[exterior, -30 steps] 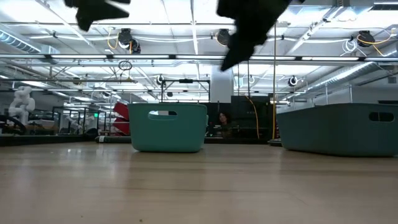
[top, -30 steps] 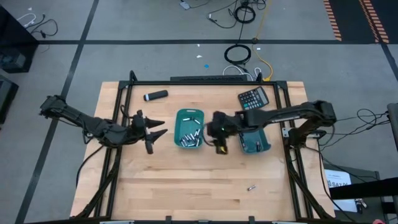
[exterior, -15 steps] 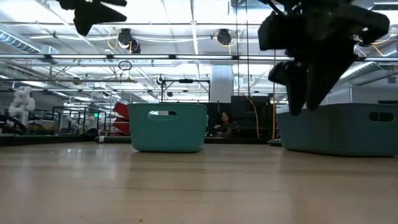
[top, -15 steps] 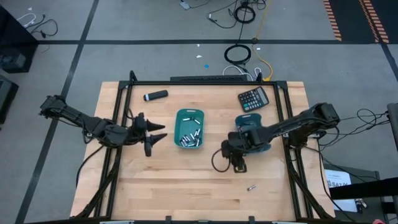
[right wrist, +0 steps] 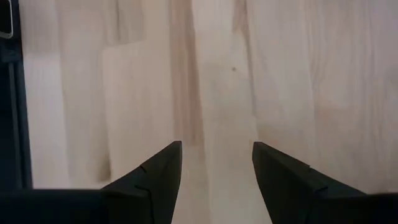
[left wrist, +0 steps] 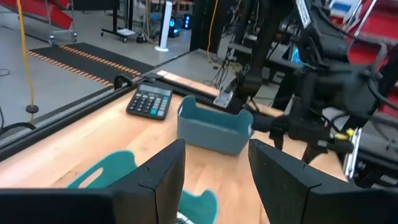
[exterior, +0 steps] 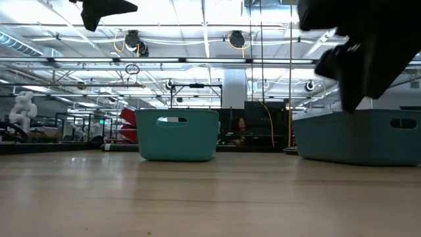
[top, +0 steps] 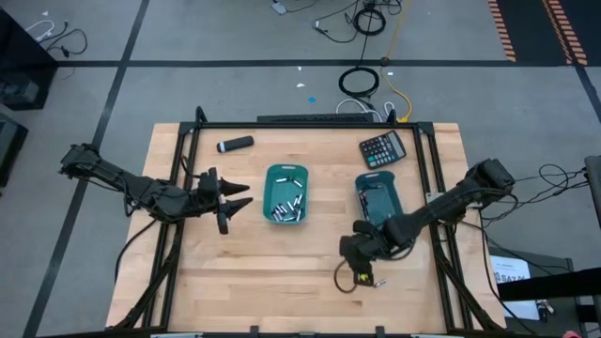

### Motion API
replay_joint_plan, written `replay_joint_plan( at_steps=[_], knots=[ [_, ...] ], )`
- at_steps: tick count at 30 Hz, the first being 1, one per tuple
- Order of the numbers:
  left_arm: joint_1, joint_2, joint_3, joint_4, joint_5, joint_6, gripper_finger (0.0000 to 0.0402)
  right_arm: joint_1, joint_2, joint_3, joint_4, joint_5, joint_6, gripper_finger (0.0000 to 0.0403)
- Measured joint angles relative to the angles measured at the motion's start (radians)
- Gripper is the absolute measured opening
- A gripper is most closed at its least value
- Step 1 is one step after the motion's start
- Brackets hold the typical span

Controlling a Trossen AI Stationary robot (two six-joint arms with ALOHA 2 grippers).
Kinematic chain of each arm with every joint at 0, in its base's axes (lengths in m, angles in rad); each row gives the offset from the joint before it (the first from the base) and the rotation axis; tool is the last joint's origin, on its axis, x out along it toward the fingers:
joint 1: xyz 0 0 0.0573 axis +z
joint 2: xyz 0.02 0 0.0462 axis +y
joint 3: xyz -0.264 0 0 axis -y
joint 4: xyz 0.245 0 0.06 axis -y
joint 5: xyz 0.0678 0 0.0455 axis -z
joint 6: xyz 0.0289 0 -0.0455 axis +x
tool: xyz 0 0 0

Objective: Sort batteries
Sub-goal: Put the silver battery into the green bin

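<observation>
Several small silvery batteries [top: 287, 207] lie inside the middle teal bin [top: 285, 174]. One lone battery [top: 379, 282] lies on the bare wood near the table's near edge. My right gripper [top: 362, 272] hovers open just left of that battery, pointing down; its wrist view [right wrist: 216, 146] shows only wood between the fingers. My left gripper [top: 225, 199] waits open left of the middle bin, raised above the table [left wrist: 214, 146]. In the low view the left gripper [exterior: 105, 8] and the right gripper [exterior: 368, 52] hang at the top.
A second teal bin [top: 378, 202] stands right of the middle one, with a dark calculator [top: 383, 148] behind it. A black cylinder with a white tip [top: 235, 144] lies near the far left corner. Black frame rails [top: 441, 244] run along the table's sides.
My right gripper has travelled from between the two bins toward the table's near edge and slightly right, ending beside the lone battery. In the low view it has swung right and come nearer the camera. The left arm has kept still.
</observation>
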Motion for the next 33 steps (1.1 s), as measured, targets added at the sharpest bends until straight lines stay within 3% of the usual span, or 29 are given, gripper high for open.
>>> replay_joint_plan(
  at_steps=[5,10,19,33],
  knots=[
    [0.000,0.000,0.000,0.054,-0.002,0.000,0.0187,0.090,0.019,0.127,-0.190,0.059,0.054,0.0187],
    [0.000,0.001,0.000,0.060,-0.001,0.012,0.0187,0.183,0.057,0.226,-0.269,0.069,0.027,0.0187],
    [0.000,0.001,0.000,0.069,0.000,0.052,0.0187,0.277,0.183,0.240,-0.479,0.045,-0.019,0.0188],
    [-0.001,0.001,0.000,0.072,0.003,0.042,0.0187,0.285,0.323,0.240,-0.467,-0.076,-0.099,0.0153]
  ],
)
